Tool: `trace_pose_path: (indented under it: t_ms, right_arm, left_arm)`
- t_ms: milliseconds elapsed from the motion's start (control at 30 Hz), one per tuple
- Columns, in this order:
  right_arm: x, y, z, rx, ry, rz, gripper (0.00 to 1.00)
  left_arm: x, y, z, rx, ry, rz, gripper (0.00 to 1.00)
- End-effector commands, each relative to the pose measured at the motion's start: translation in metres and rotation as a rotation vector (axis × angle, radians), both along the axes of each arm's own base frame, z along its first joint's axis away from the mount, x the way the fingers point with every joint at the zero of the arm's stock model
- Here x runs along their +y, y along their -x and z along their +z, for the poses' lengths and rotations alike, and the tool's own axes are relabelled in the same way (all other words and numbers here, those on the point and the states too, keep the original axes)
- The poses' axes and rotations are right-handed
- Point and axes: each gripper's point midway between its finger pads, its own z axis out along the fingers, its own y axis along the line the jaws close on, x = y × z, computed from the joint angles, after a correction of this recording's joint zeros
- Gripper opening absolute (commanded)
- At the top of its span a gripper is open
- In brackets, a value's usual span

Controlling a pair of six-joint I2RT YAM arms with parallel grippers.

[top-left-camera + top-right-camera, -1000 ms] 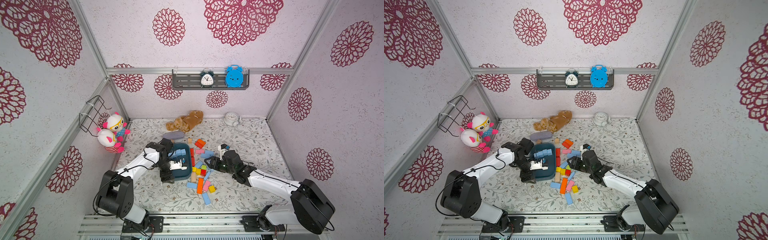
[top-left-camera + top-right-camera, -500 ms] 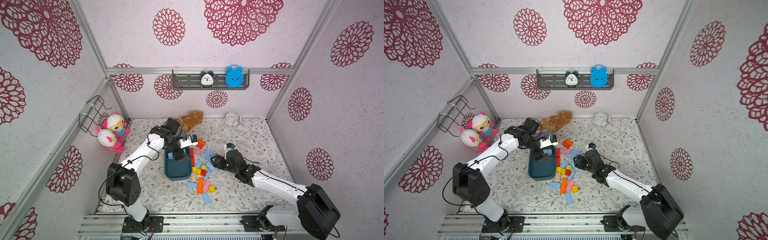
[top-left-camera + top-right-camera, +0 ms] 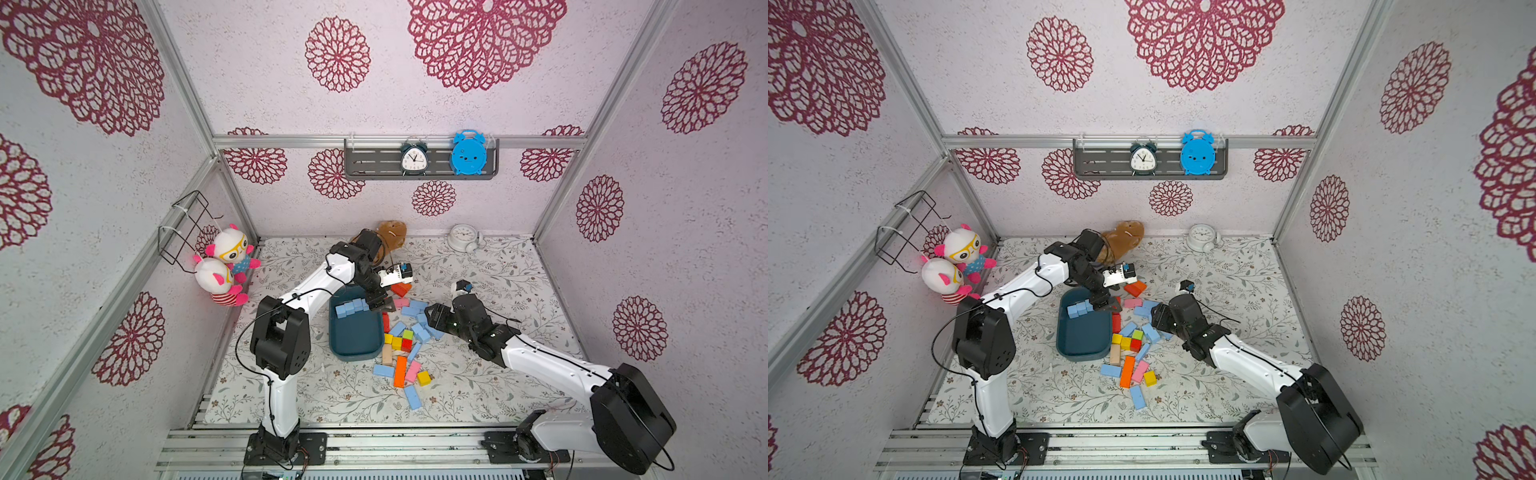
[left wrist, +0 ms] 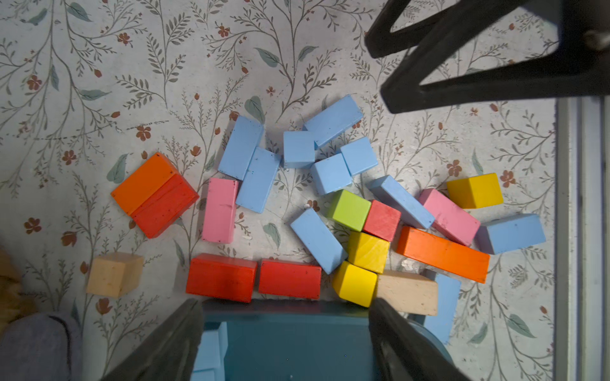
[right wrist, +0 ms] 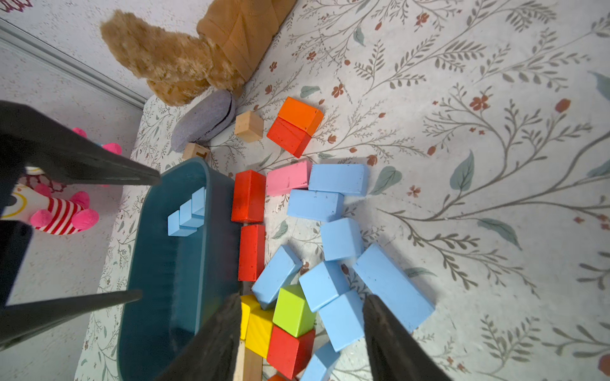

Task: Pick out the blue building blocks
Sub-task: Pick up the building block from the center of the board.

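Nearest the rail, a lone blue bar [image 3: 412, 397] lies at the front edge of the scatter, well apart from both arms. Further in, most of the blue building blocks [image 5: 341, 239] lie on the mat in a tight cluster just beside the teal tray [image 3: 356, 355], pressed against a green cube [image 5: 292, 313] and near two red bars [image 5: 251, 252].

The right gripper [image 5: 300, 306] hangs over this cluster with its fingers spread and nothing clamped. A clean pick here probably means choosing a blue cube with free sides. The jaws should close across its short faces, and the descent should be straight so neither finger wedges against the green cube (a skewed approach would likely drag neighbours along).

Beyond, the left gripper [image 4: 285, 305] hovers over the tray's rim, its fingers released and empty. A few blue pieces [image 3: 351, 307] already lie at the tray's far end. The left gripper seems better placed for the two blue bars [image 5: 338, 179] beside the pink bar [image 5: 288, 177], which would keep the arms apart. A teddy [image 3: 390, 232] lies at the back wall.
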Motion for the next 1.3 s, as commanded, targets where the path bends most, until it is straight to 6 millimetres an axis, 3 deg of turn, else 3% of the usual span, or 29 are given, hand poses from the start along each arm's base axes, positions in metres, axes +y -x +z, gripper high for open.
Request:
trace_pose_path:
  t_ms: [0,267,533,633,1000,1267]
  right_arm:
    - [0.002,-0.002,0.006,-0.025,-0.009,0.01,0.62]
    - [-0.028,0.016,0.012,-0.024,0.052,-0.048,0.62]
    - [-0.05,0.029,0.023,-0.099,0.008,-0.11,0.62]
    - [-0.051,0.029,0.03,-0.125,-0.011,-0.11,0.62]
    - [-0.045,0.026,0.028,-0.112,0.014,-0.06,0.62]
    - [-0.041,0.022,0.02,-0.081,0.019,-0.041,0.6]
  left_arm:
    - [-0.011,-0.008,-0.006,-0.055,-0.048,-0.061,0.82]
    - [-0.011,-0.013,-0.043,-0.19,-0.229,-0.178,0.82]
    - [-0.03,-0.02,-0.059,-0.203,-0.234,-0.217,0.81]
    - [-0.036,-0.012,-0.07,-0.187,-0.247,-0.252,0.82]
    - [-0.054,-0.039,-0.103,-0.231,-0.293,-0.262,0.75]
    - [-0.051,-0.028,-0.123,-0.167,-0.304,-0.302,0.65]
